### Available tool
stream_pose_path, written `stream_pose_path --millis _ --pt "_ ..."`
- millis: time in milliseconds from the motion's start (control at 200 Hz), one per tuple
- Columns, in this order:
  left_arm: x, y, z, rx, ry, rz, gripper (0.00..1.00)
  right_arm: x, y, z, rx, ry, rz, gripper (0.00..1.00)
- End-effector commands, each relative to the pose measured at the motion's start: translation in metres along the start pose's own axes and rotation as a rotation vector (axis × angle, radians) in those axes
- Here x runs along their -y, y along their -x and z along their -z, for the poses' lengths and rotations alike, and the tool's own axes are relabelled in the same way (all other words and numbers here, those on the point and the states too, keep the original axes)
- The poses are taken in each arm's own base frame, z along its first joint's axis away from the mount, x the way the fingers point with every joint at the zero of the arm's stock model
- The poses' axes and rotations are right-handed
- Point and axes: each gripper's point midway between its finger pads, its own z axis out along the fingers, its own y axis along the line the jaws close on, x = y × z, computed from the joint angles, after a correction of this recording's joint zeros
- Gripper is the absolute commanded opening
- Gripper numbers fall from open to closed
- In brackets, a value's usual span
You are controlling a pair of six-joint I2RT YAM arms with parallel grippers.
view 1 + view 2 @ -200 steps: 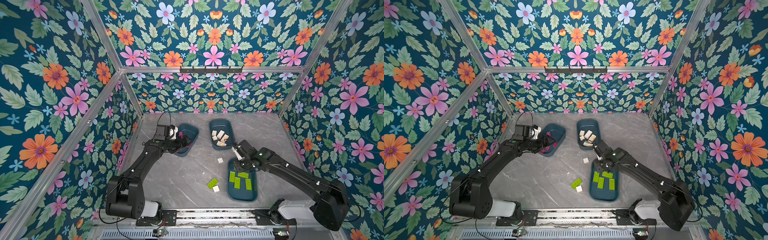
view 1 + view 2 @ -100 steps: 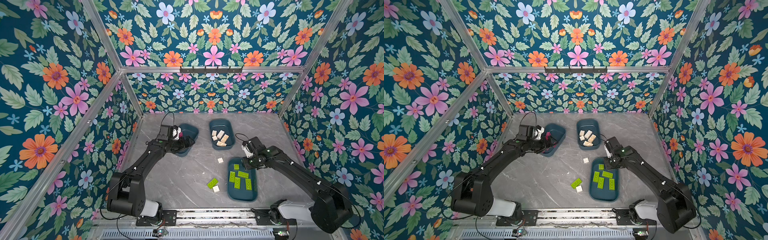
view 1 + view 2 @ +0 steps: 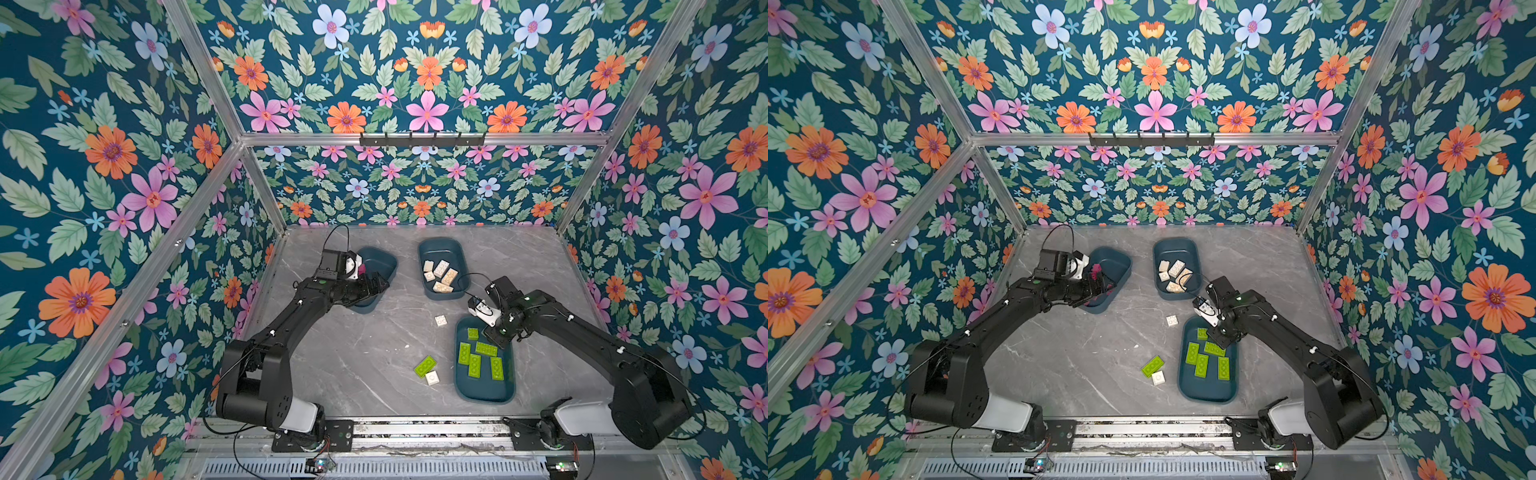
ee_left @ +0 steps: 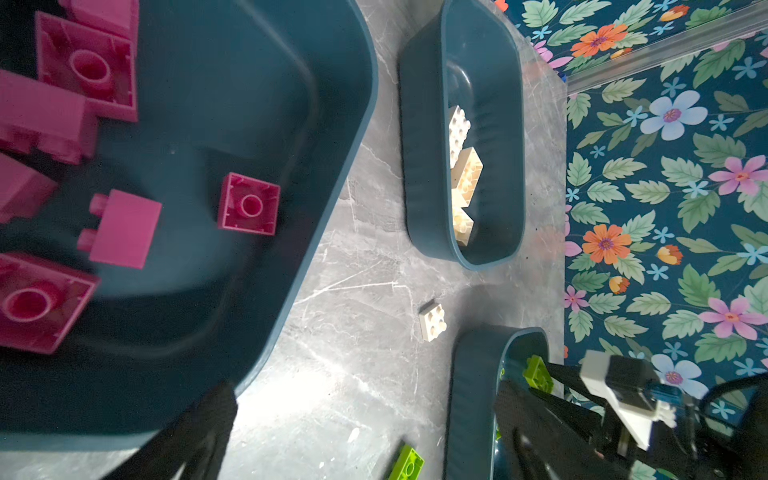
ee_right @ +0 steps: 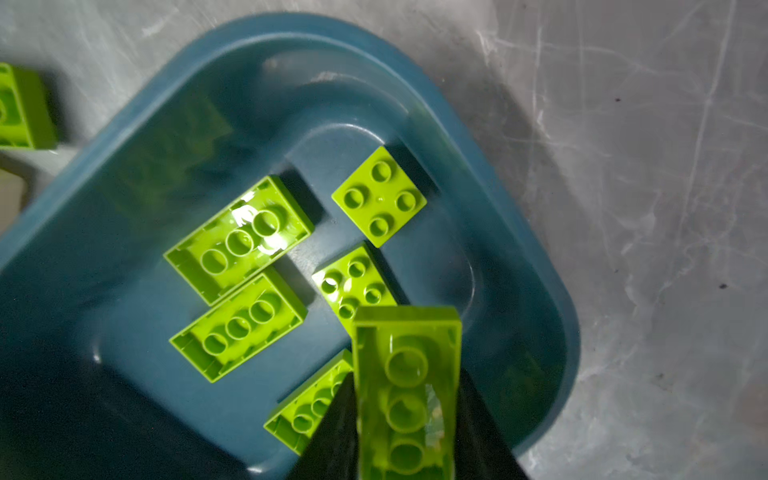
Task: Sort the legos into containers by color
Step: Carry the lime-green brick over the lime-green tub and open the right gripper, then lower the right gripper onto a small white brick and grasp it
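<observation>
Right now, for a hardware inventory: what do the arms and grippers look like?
Matte black jointed links on pale grey bases. The left arm and right arm each carry a white wrist camera block and a thin black looping cable. The left gripper and right gripper have black tapered fingers.

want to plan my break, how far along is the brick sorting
Done: pink bricks in the left tub, white bricks in the back tub, green bricks in the near tub. In hand: the right gripper holds a green brick over that tub. Remaining on the table: two loose white bricks, one loose green brick.
</observation>
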Motion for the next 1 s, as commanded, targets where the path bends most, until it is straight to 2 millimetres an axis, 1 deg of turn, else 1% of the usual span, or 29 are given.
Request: stream_pose_path --millis 0,135,260,335,375,470,550,620,700,755,835,865,875,895,995 --pt "0.001 0.002 0.002 0.009 0.008 -0.023 0.99 0.01 0.007 -0.006 -0.005 -0.043 0.071 0.34" --pt "-0.001 0.001 0.004 0.005 0.021 -0.029 0.99 0.015 0.01 -0.01 -0.011 -0.061 0.093 0.43" --pt "-0.003 -0.001 0.004 -0.001 0.03 -0.034 0.99 0.01 0.015 -0.004 0.007 -0.029 0.095 0.55" --pt "-0.003 -0.001 0.005 -0.002 0.03 -0.035 0.99 0.003 0.02 0.005 0.035 0.008 0.081 0.58" --pt "-0.003 -0.001 0.006 -0.001 0.031 -0.039 0.99 -0.003 0.028 0.014 0.081 0.047 0.064 0.58" --pt "-0.001 0.0 0.009 0.002 0.037 -0.049 1.0 -0.025 0.054 0.039 0.214 0.159 0.038 0.58" --pt "-0.002 0.0 0.01 0.001 0.047 -0.054 1.0 -0.033 0.073 0.048 0.254 0.18 0.014 0.6" --pt "-0.001 0.001 0.012 0.005 0.051 -0.056 1.0 -0.038 0.092 0.052 0.279 0.21 -0.054 0.62" --pt "-0.002 0.002 0.013 0.007 0.054 -0.055 1.0 -0.043 0.112 0.048 0.282 0.227 -0.133 0.62" --pt "-0.001 0.002 0.014 0.011 0.054 -0.056 1.0 -0.045 0.123 0.041 0.267 0.216 -0.186 0.62" --pt "-0.001 0.002 0.016 0.016 0.056 -0.056 1.0 -0.05 0.135 0.026 0.223 0.192 -0.234 0.63" --pt "-0.001 0.001 0.017 0.016 0.057 -0.057 1.0 -0.05 0.139 0.025 0.22 0.181 -0.253 0.63" --pt "-0.001 0.002 0.017 0.017 0.057 -0.057 1.0 -0.051 0.139 0.016 0.195 0.18 -0.261 0.63" --pt "-0.001 0.002 0.017 0.017 0.057 -0.058 1.0 -0.052 0.141 0.009 0.181 0.177 -0.275 0.63" --pt "-0.002 0.0 0.018 0.014 0.065 -0.062 1.0 -0.049 0.148 -0.011 0.144 0.141 -0.346 0.63"
